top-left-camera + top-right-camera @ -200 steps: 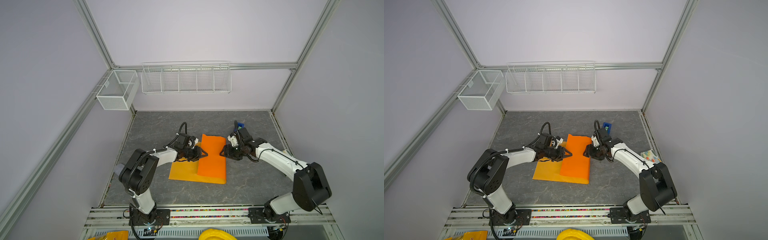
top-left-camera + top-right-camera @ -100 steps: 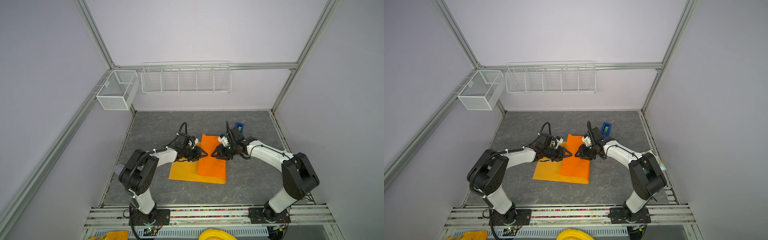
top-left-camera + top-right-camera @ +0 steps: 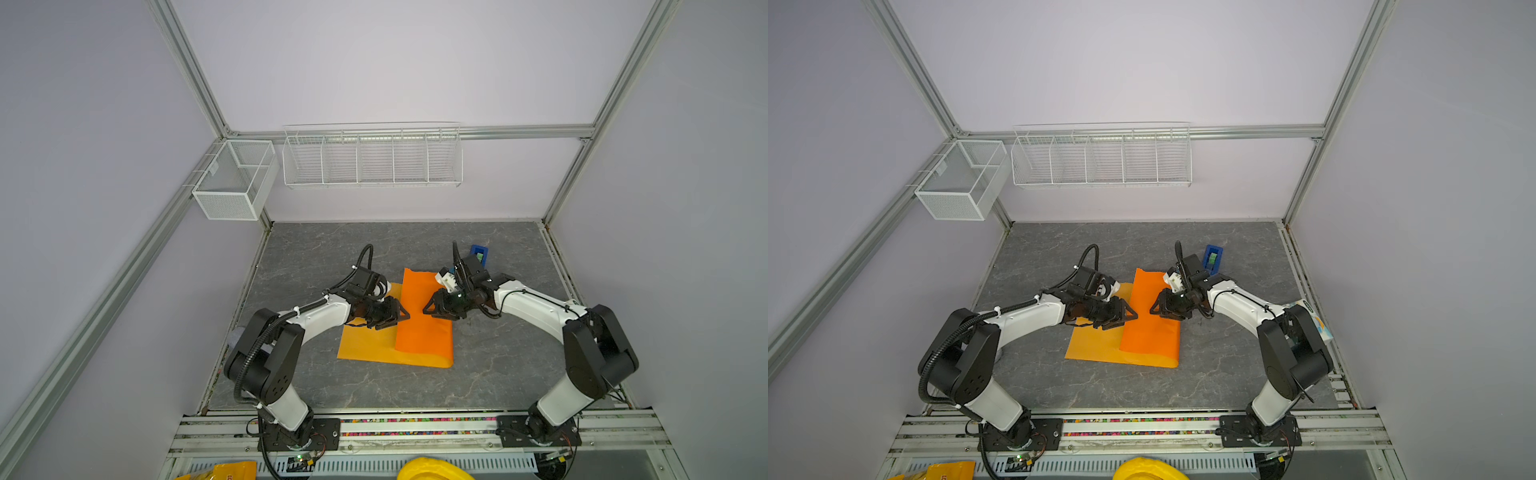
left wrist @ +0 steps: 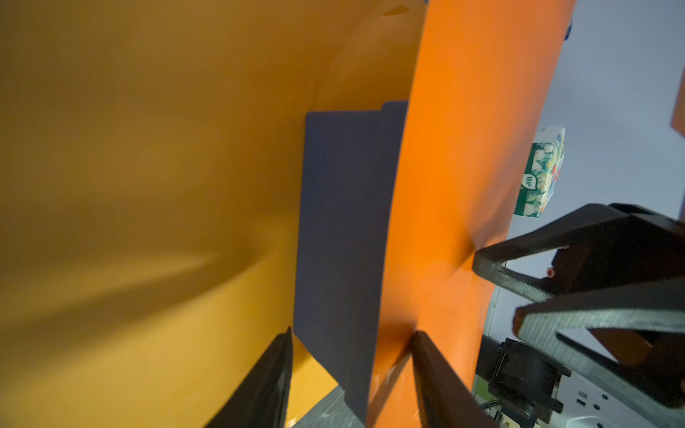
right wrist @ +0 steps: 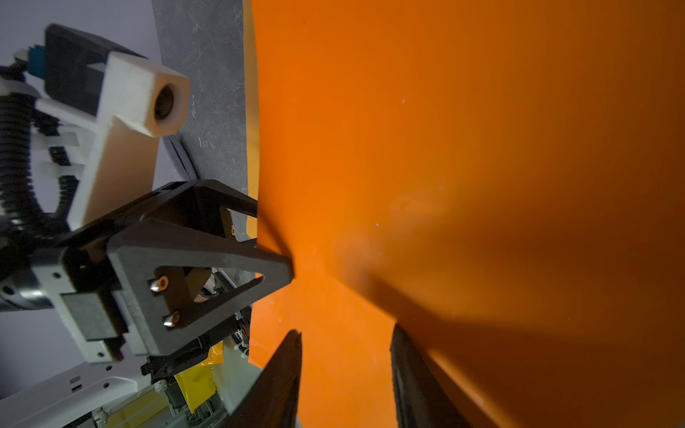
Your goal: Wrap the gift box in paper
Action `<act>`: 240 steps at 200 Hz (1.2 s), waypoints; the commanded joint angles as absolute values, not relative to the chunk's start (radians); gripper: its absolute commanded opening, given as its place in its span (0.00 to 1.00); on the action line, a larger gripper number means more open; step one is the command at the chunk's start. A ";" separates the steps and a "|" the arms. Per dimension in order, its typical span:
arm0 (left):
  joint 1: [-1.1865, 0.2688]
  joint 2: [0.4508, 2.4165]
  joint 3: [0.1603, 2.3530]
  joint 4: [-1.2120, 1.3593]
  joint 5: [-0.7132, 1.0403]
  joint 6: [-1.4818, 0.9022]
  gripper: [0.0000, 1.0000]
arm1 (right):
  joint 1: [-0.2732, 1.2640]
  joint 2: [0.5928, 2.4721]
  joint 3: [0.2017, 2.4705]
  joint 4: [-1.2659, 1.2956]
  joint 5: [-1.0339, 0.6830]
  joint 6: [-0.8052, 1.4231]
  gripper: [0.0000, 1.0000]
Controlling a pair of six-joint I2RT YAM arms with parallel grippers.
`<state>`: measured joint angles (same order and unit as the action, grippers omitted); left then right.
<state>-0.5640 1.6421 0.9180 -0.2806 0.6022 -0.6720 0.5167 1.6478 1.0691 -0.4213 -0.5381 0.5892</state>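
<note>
The left gripper [image 3: 402, 318] has its fingers apart. One finger rests on top of the folded paper [image 3: 422, 336], and the other sits low beside the gift box [image 4: 337, 241]. The box lies right in front of it, under the paper flap. Across from it, the right gripper [image 3: 428, 309] has its fingers apart too, with one fingertip pushing on the flap.

The left arm [image 3: 316, 318] and right arm [image 3: 536, 305] pair white links with bulky black joints on black base plates [image 3: 328, 428]. A ribbed black cable [image 5: 13, 155] runs along the left wrist. The left hand [image 3: 403, 320] and right hand [image 3: 428, 312] have black triangular open-frame fingers [image 5: 192, 246]; two silver screws [image 5: 159, 284] show on one.
</note>
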 commanded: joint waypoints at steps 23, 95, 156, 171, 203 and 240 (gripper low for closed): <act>-0.565 1.655 0.927 -0.251 0.651 -0.676 0.54 | 0.513 1.639 1.025 -0.493 -0.517 0.556 0.43; -0.563 1.614 0.955 -0.364 0.538 -0.658 0.53 | 0.513 1.637 1.014 -0.507 -0.525 0.530 0.43; -0.395 1.450 0.883 -0.641 0.212 -0.609 0.56 | 0.512 1.649 1.019 -0.508 -0.529 0.522 0.43; -0.332 1.429 0.825 -0.637 0.209 -0.607 0.58 | 0.512 1.652 1.020 -0.506 -0.531 0.521 0.43; -0.255 1.447 0.734 -0.582 0.242 -0.586 0.61 | 0.511 1.654 1.017 -0.502 -0.532 0.523 0.43; -0.247 1.538 0.715 -0.514 0.319 -0.547 0.59 | 0.512 1.662 1.017 -0.495 -0.537 0.525 0.43</act>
